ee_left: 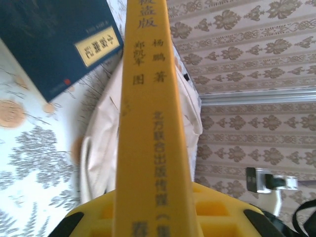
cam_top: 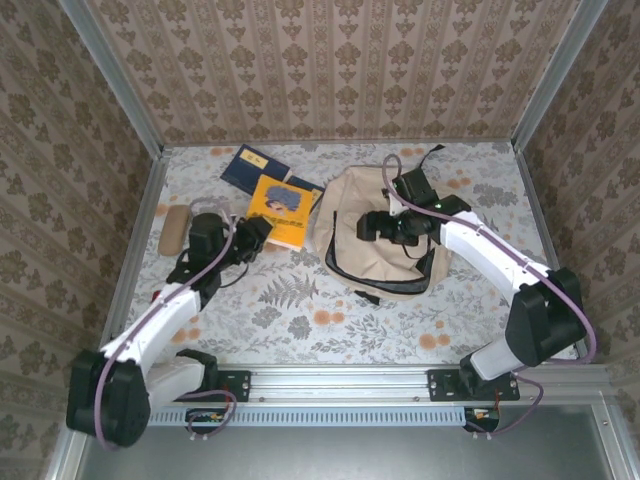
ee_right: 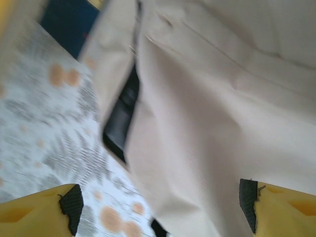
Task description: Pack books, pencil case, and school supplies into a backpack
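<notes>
My left gripper [cam_top: 256, 233] is shut on the near edge of a yellow book [cam_top: 283, 208], which lies left of the backpack [cam_top: 350, 205]. In the left wrist view the yellow book [ee_left: 153, 123] runs straight out from between the jaws of the left gripper [ee_left: 155, 219], its printed edge facing the camera. A navy book [cam_top: 248, 166] lies behind it, and a second navy book [cam_top: 305, 186] peeks out under its far corner. The tan pencil case [cam_top: 175, 229] rests at the far left. Over the backpack's beige fabric [ee_right: 222, 98] hovers my right gripper [cam_top: 372, 228] [ee_right: 160, 207], open, nothing between its fingers.
Patterned walls and metal frame posts close in the floral table [cam_top: 300, 310] on three sides. The backpack's dark opening [cam_top: 385, 262] faces the near side. The navy book [ee_left: 54, 39] and beige backpack cloth [ee_left: 98, 148] lie just beyond the left gripper.
</notes>
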You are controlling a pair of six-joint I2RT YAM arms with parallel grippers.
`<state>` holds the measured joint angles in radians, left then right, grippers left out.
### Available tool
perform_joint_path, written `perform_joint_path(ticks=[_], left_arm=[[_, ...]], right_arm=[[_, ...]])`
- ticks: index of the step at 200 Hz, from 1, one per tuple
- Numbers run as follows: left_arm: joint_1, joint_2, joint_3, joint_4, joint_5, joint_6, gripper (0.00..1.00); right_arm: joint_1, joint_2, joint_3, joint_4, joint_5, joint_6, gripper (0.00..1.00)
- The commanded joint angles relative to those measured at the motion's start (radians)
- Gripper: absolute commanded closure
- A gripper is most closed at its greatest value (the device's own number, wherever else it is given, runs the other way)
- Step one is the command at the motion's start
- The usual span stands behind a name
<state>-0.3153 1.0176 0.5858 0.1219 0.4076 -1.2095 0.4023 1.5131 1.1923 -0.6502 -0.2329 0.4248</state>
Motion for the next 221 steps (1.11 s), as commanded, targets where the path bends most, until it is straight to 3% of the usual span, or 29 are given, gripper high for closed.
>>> perform_joint_path(ticks=[1, 113, 149, 162, 194, 221], left_arm=[[0.04, -0.074, 0.08, -0.204, 0.039, 0.169, 0.92], [0.084, -0.098, 0.078, -0.275, 0.081, 0.197, 0.92], [0.082, -0.103, 0.074, -0.277, 0.096, 0.191, 0.92], [0.082, -0.106, 0.07, -0.275, 0.1, 0.187, 0.92], [0.079, -0.111, 0.06, -0.273, 0.119, 0.183, 0.96], [0.07, -0.12, 0.055, -0.308, 0.139, 0.201, 0.97]], right_arm=[[0.006, 0.029, 0.002, -0.149, 0.08, -0.149, 0.15], [0.163, 0.188, 0.137, -0.227, 0.332, -0.227, 0.25], [0.173, 0.244, 0.165, -0.212, 0.333, -0.237, 0.32], [0.173, 0.259, 0.176, -0.209, 0.329, -0.243, 0.39], [0.173, 0.26, 0.221, -0.215, 0.336, -0.228, 0.77], [0.172, 0.198, 0.275, -0.182, 0.335, -0.205, 0.92]])
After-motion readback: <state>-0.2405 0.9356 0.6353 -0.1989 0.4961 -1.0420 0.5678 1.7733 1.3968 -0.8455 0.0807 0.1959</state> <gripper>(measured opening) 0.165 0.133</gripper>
